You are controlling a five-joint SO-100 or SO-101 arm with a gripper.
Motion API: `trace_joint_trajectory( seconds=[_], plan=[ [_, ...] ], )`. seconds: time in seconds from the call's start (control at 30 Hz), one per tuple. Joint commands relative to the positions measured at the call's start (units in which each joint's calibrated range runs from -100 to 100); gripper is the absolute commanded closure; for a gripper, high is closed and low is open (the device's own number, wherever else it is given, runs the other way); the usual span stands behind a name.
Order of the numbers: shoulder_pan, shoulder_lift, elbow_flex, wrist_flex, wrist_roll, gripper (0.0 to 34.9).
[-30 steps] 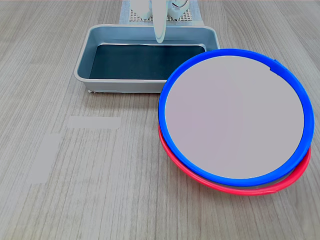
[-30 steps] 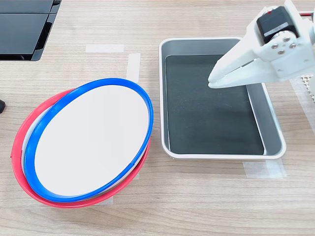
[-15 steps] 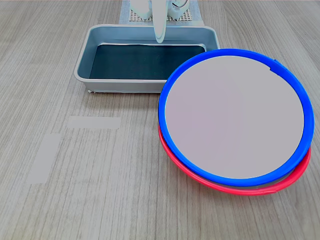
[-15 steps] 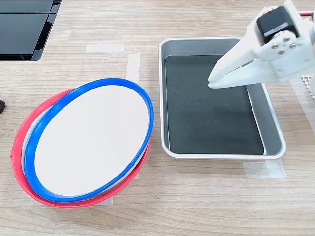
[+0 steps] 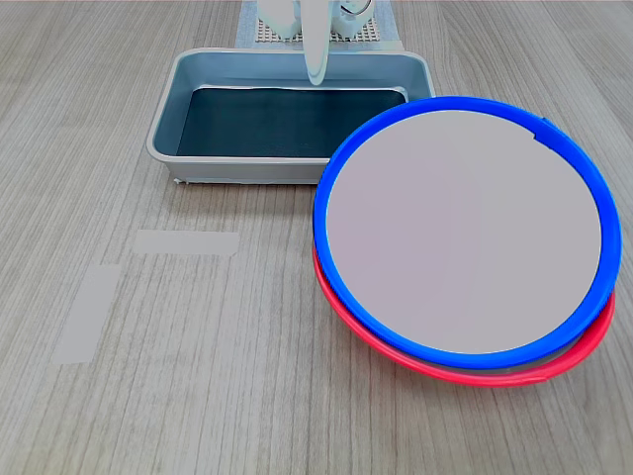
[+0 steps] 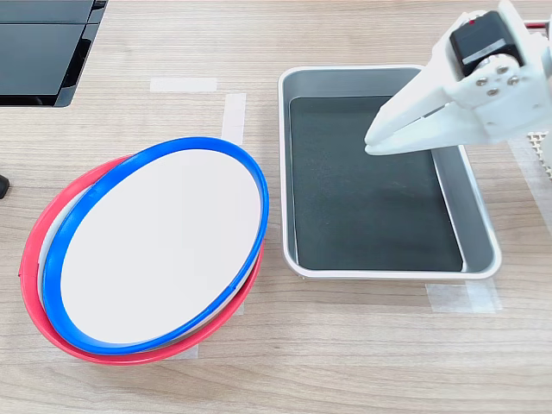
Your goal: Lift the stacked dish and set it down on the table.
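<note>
Second exterior view: one blue dish (image 6: 155,250) is sitting on one red dish (image 6: 34,285); the gripper (image 6: 373,138), closed and empty, is hovering over one tray (image 6: 481,231).

A white plastic arm ends in a gripper (image 6: 373,142) whose two long jaws taper to a blunt point in the second exterior view. Behind them sits a boxy white housing (image 6: 500,95) dotted with small silver screws around a round hub, topped by a black motor block (image 6: 479,43) edged with a thin red line. In the first exterior view only a pale rounded tip (image 5: 316,49) shows.
</note>
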Motion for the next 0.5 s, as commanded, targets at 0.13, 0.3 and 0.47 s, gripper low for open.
trace_joint_trajectory(
  seconds=[0.13, 0.3, 0.47],
  plan=[
    [-2.8, 15.2, -10.1, -6.2, 4.2, 27.4],
    [-8.8, 30.9, -25.8, -6.2, 5.8, 18.4],
    [-13.7, 46.0, -38.4, -5.7, 6.5, 16.4]
  ],
)
